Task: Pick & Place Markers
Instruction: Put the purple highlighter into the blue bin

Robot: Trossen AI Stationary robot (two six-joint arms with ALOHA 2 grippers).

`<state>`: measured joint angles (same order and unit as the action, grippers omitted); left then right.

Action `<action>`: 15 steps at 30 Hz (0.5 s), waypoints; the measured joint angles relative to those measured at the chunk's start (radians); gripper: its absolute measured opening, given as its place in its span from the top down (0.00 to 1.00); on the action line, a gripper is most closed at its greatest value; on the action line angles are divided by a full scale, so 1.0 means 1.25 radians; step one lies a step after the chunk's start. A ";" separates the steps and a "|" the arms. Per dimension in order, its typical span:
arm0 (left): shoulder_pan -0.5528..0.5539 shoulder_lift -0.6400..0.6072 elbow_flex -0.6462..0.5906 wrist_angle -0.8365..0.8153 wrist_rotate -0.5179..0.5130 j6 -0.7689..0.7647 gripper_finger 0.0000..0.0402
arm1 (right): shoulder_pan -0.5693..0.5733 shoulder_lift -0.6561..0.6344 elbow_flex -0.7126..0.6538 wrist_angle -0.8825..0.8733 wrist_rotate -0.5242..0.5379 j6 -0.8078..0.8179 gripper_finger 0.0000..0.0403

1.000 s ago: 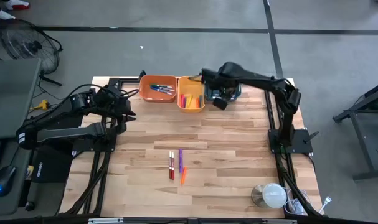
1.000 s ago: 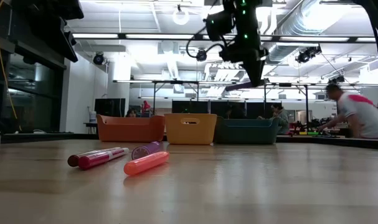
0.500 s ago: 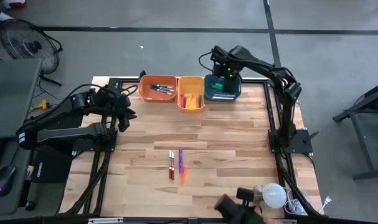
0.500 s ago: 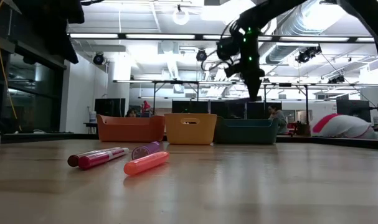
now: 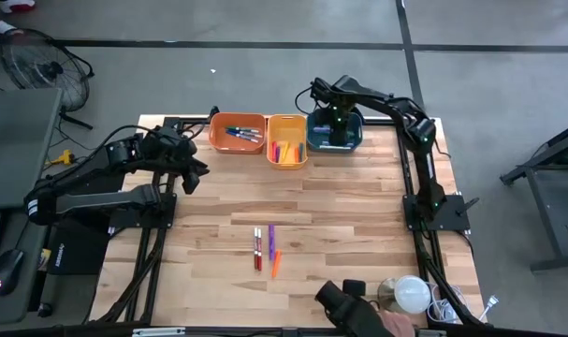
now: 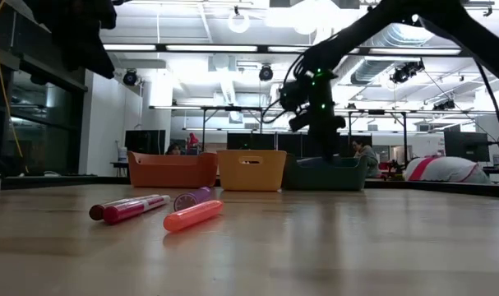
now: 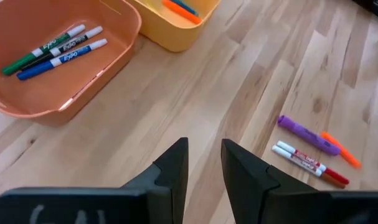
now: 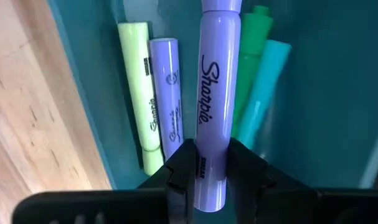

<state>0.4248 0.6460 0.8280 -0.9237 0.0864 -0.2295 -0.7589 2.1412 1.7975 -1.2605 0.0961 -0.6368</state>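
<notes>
Right gripper (image 8: 204,171) is clenched on a purple highlighter (image 8: 212,106), held just over the teal bin (image 5: 334,131) at the far edge of the bench (image 5: 358,206). Yellow, purple, green and teal highlighters are seen lying in the bin directly below. Left gripper (image 7: 204,163) is parked empty with a narrow gap between the fingers, hovering beside the orange bin (image 7: 108,59).

Risks, as judged: a tilted release could leave the highlighter propped on the pile or bounced over the bin wall; a low approach could get the fingers jammed on pens underneath.

Four markers (image 5: 265,247) are left mid-bench.

Legible: "Sharpie" on the held highlighter and on the two beside it; "Expo" on the thin markers (image 7: 55,50) in the orange bin.
</notes>
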 joint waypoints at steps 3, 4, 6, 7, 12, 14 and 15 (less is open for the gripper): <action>0.000 0.000 0.000 0.000 -0.002 -0.011 0.77 | 0.000 0.025 0.000 -0.003 0.004 0.006 0.86; 0.000 0.000 0.000 0.000 -0.002 -0.012 0.77 | 0.000 0.032 0.000 -0.003 0.003 0.006 0.86; 0.000 0.000 0.000 0.000 -0.002 -0.014 0.77 | 0.000 0.039 0.000 -0.003 0.006 0.006 0.85; 0.000 0.000 0.000 0.000 -0.002 -0.017 0.77 | 0.000 0.042 0.000 -0.002 0.012 0.007 0.83; 0.000 0.000 0.000 0.001 -0.002 -0.024 0.77 | 0.005 0.043 0.000 -0.001 0.043 0.009 0.77; 0.000 0.000 0.000 0.001 -0.002 -0.024 0.77 | 0.007 0.043 0.000 -0.002 0.056 0.015 0.75; 0.000 0.000 0.000 0.001 -0.002 -0.024 0.77 | 0.009 0.043 0.000 -0.001 0.059 0.021 0.74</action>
<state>0.4248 0.6460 0.8280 -0.9230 0.0837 -0.2600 -0.7483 2.1948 1.7981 -1.2621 0.1696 -0.6100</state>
